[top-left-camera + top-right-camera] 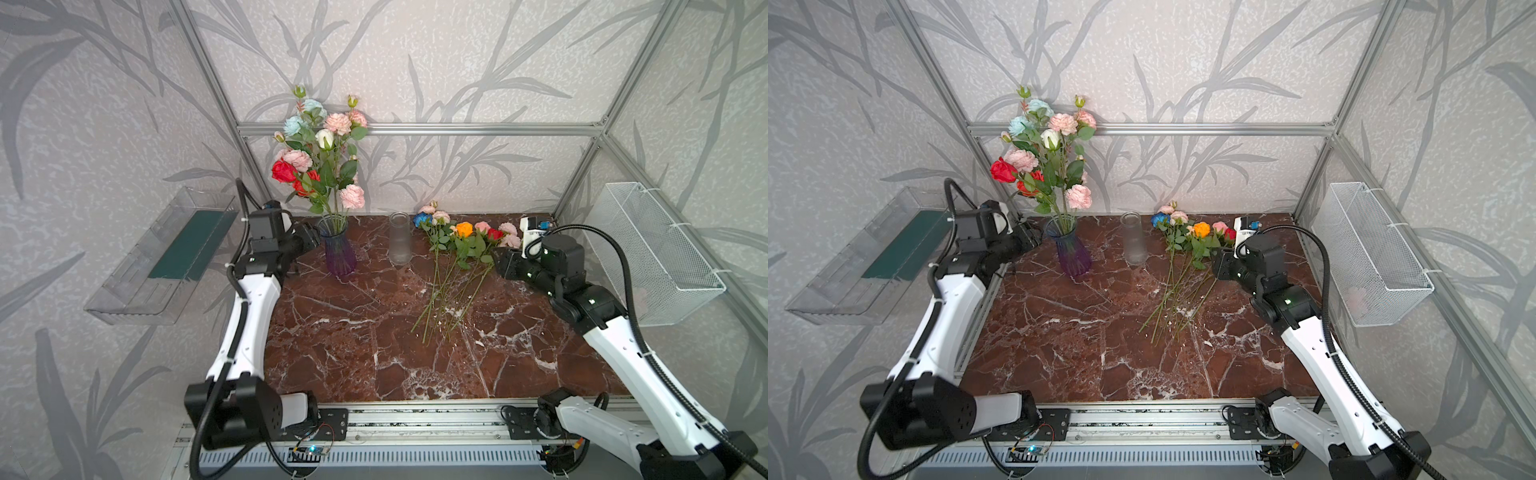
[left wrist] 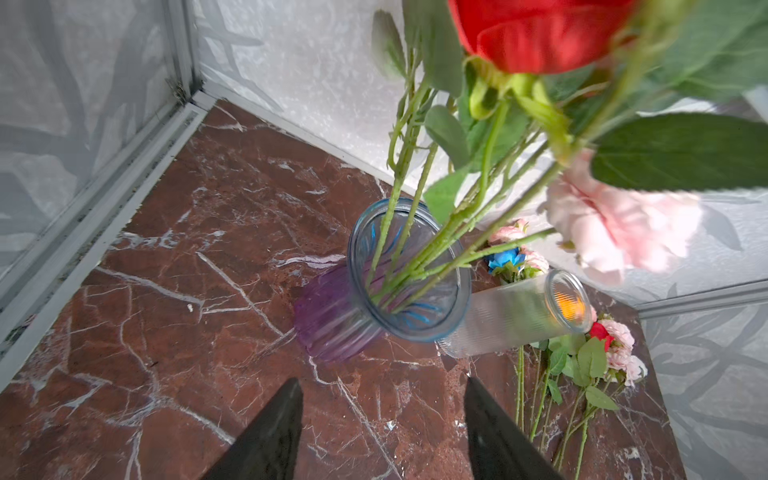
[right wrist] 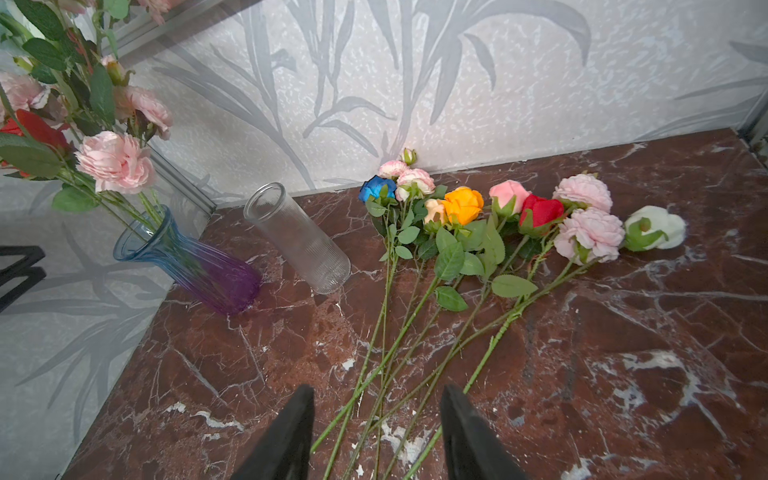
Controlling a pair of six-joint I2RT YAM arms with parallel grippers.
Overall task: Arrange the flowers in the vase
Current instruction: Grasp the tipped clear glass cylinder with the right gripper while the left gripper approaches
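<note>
A blue-and-purple glass vase (image 1: 338,253) (image 1: 1073,255) stands at the back left of the marble table, holding several flowers (image 1: 320,158) in pink, red, pale teal and cream. My left gripper (image 2: 382,380) hangs open and empty just beside that vase (image 2: 409,270), apart from it. Loose flowers (image 1: 457,245) (image 3: 461,208) lie at the back right, stems fanned towards the front. My right gripper (image 3: 378,388) is open over their stems (image 3: 386,332), which lie on the table well below its fingers, ungripped. A clear ribbed vase (image 1: 399,241) (image 3: 299,241) stands empty in between.
A clear plastic tray (image 1: 166,257) hangs on the left wall and a white wire basket (image 1: 656,253) on the right wall. Aluminium frame posts (image 1: 415,129) run behind the table. The right arm's wrist (image 1: 552,257) sits high, well away from the flower heads.
</note>
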